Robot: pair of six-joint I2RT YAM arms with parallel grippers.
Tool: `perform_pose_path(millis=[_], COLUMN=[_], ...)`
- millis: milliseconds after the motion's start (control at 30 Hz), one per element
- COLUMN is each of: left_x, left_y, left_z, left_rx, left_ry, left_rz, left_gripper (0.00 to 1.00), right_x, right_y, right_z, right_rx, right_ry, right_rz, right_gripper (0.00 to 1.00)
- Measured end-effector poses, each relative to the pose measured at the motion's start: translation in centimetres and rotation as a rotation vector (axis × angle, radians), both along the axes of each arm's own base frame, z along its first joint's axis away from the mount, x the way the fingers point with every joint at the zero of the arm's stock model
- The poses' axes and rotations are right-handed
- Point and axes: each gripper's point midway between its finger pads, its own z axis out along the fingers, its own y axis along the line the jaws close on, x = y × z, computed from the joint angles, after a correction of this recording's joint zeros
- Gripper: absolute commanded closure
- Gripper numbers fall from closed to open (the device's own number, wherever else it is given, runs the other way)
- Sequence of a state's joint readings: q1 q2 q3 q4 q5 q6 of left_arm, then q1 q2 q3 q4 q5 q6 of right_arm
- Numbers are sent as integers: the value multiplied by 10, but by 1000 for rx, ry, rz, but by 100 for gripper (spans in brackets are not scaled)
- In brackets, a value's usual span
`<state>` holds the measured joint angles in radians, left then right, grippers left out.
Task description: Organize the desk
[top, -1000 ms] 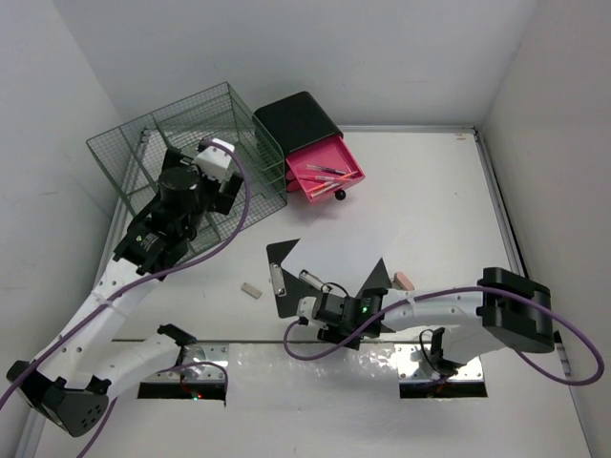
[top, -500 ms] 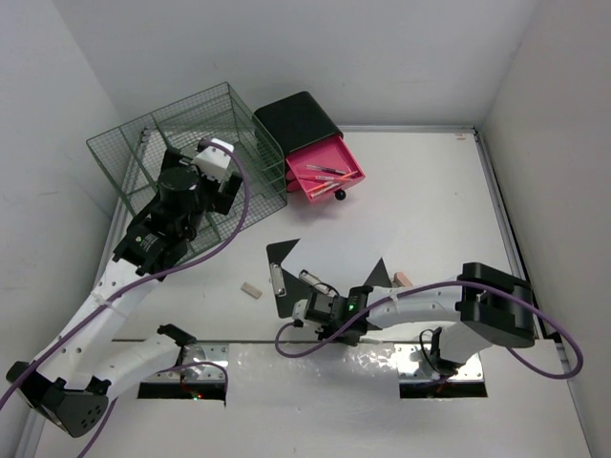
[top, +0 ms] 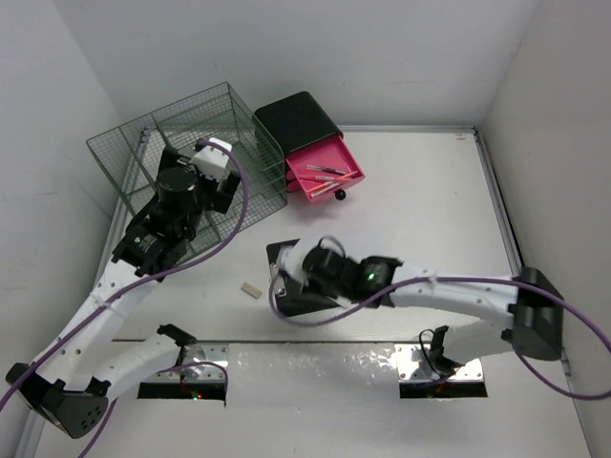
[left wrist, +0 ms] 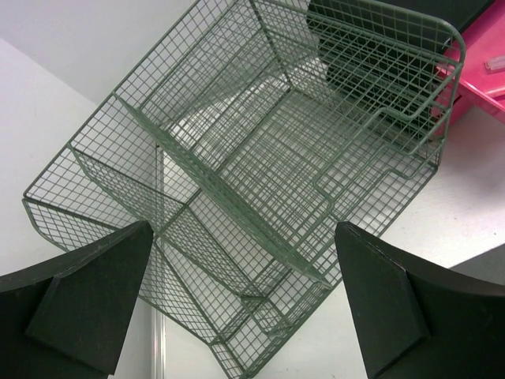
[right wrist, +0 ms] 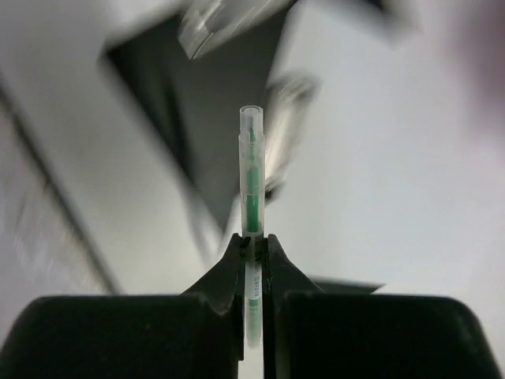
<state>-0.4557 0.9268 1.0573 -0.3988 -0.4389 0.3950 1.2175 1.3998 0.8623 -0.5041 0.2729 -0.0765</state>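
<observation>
Our right claw is clamped on a green pen that sticks straight out past its tips. It hangs over a black clipboard lying near the front of the white desk. Our left claw stands wide apart with nothing in it. It faces the green wire rack at the desk's far left corner, beside a black box with a pink drawer.

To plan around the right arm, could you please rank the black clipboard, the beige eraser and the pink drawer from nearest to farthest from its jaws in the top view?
1. black clipboard: directly underneath.
2. beige eraser: on the desk, to the left.
3. pink drawer: open, at the far side.
</observation>
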Motion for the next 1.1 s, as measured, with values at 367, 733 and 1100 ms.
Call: perform_pose_path(millis=[367,733,1100], left_x=[2,4,8], left_y=[5,14,10], left_z=[-1,-12,-19], left_rx=[3,31,38], left_ry=[-10,-2,16], left_rz=[30,65,50], left_gripper=[0,0,0], right_x=[241,358,362], right_y=[0,-10,-10], right_z=[208,112,88], right_rx=[426,165,93], right_ry=[-622,-521,-466], right_rz=[-304,-257,-250], right_gripper=[100,100,51])
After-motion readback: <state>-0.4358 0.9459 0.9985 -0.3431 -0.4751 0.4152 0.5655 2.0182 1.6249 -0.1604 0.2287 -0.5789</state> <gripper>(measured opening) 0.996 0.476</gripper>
